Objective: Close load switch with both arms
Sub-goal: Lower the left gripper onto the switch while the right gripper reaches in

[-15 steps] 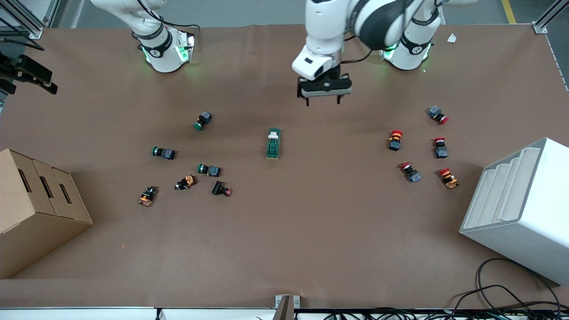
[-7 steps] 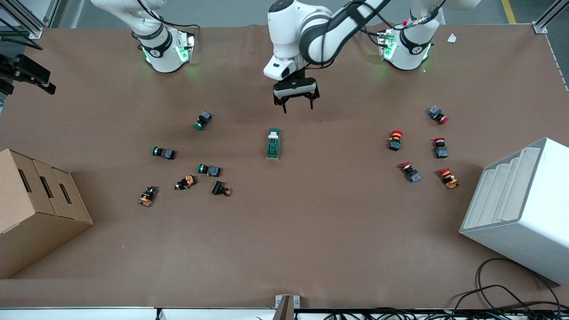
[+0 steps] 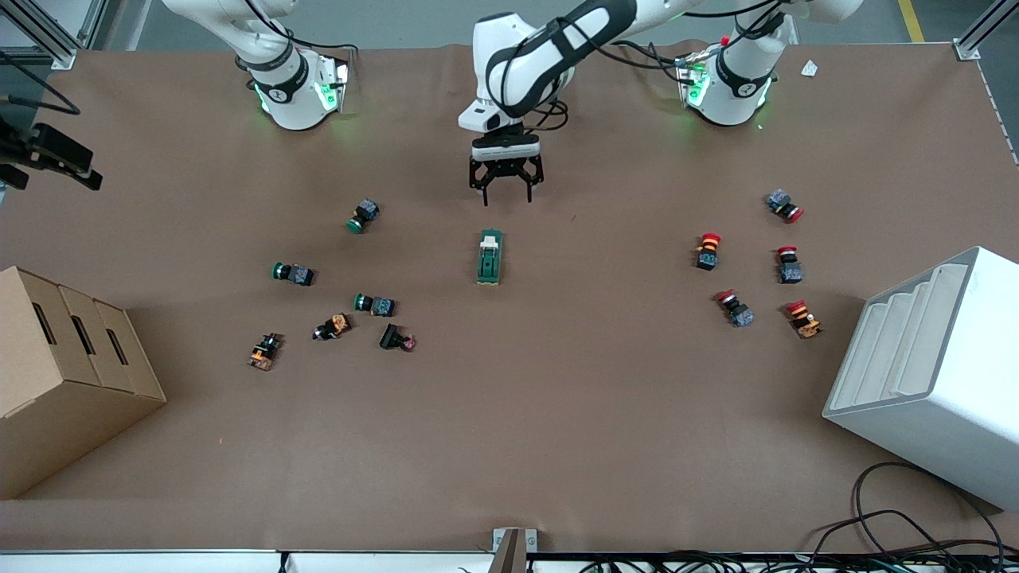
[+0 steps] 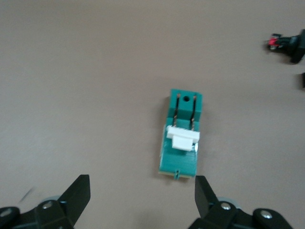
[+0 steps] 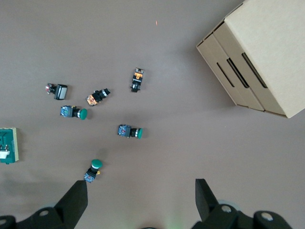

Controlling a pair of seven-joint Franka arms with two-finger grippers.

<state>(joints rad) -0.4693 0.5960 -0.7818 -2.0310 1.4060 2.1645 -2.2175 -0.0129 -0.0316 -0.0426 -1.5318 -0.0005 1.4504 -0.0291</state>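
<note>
**A:** While the left arm reaches out over the brown bench (image 3: pixel 557 414), where is its black two-finger pincer?

**B:** The left pincer (image 3: pixel 506 199) hangs above bare bench at 12 o'clock of the dark-green rectangular load switch (image 3: pixel 489 257), its fingers spread wide and holding nothing.

**A:** And the switch itself?

**B:** It lies flat at mid-bench, touched by neither arm. Its cream-white lever tab (image 3: pixel 490 237) is at the 12 o'clock end. Small green-capped push buttons (image 3: pixel 293 273) are scattered out at its 9 o'clock, red-capped push buttons (image 3: pixel 708 250) at its 3 o'clock.

**A:** The other arm?

**B:** It is moving. The right pincer (image 5: pixel 140 195) hangs high off to the side of the green-capped buttons, near the tan cardboard box (image 3: pixel 64 374), also wide and empty.
</note>
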